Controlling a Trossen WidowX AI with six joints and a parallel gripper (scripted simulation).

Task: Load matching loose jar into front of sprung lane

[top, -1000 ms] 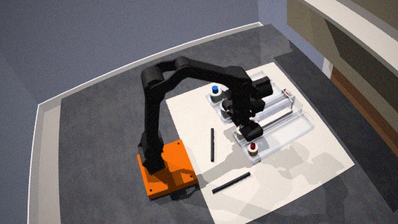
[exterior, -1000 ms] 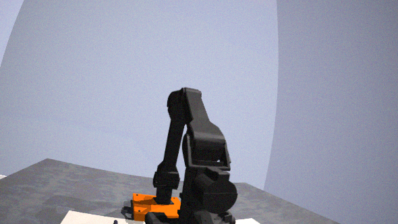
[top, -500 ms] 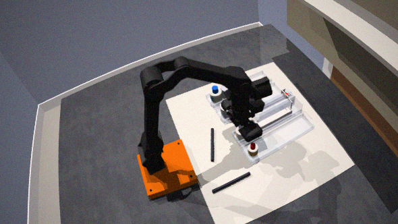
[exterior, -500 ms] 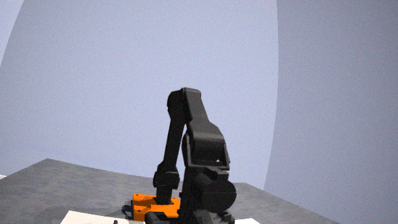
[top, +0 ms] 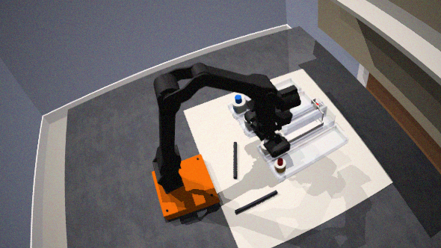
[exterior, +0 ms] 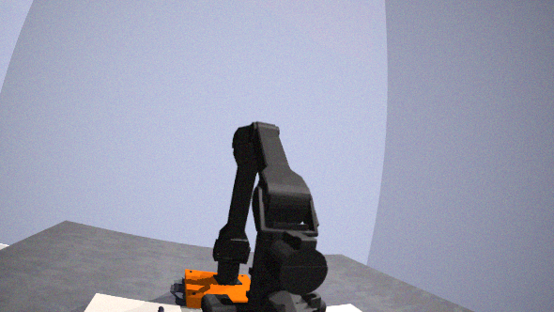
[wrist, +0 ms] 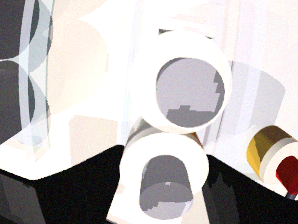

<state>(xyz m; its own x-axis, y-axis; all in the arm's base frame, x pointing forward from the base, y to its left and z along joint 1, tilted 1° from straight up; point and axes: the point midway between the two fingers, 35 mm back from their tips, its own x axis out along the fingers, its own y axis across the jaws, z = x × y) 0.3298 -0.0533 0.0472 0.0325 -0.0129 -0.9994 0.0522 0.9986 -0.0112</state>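
My gripper (top: 265,139) (wrist: 163,157) is shut on a white-rimmed jar with a grey top (wrist: 166,200), at the front end of a clear lane. The held jar looks a little tilted in the wrist view. A matching white-rimmed jar with a grey top (wrist: 190,92) is directly behind it in the wrist view; their rims overlap there, and I cannot tell whether they touch. A dark edge shows just behind that rear jar, perhaps the pusher plate. The held jar's base and the low front stop are hidden, so its height above the lane floor cannot be told. In the exterior view the fingers are not visible.
A red-capped jar (top: 279,166) (wrist: 287,172) stands in the clear lane to the right. A blue-capped jar (top: 238,104) stands at the front of a lane on the far side. Two black bars (top: 235,160) (top: 256,202) lie on the white mat (top: 318,209). Clear lane walls rise close beside the gripper.
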